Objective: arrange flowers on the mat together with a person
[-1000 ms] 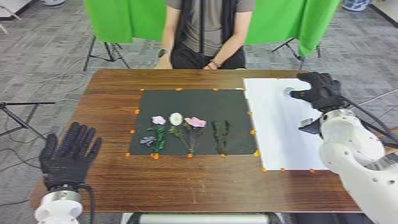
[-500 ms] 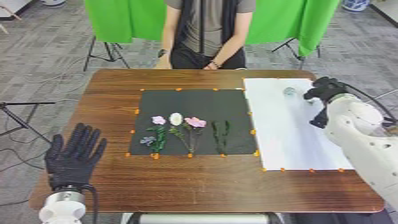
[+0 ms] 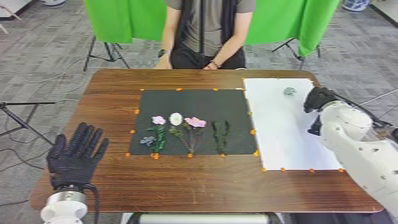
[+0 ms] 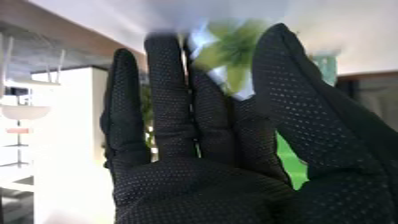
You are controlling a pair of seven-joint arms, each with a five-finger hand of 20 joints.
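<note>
On the table (image 3: 160, 185), the dark mat (image 3: 187, 100) carries laid flowers, with the white sheet (image 3: 282, 145) alongside. The left hand (image 3: 73, 162) lies spread; the right hand (image 3: 319, 99), over the sheet, has straight fingers. The green-and-white flower (image 4: 235, 47) shows beyond them: probably best to bring its stem between thumb and fingers, pinch lightly, spare the petals, then lift.

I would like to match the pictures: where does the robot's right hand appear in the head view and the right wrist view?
Head view: right hand by the right edge of the white sheet.
Right wrist view: right hand in the close foreground.
Shared landmark: green cloth.
</note>
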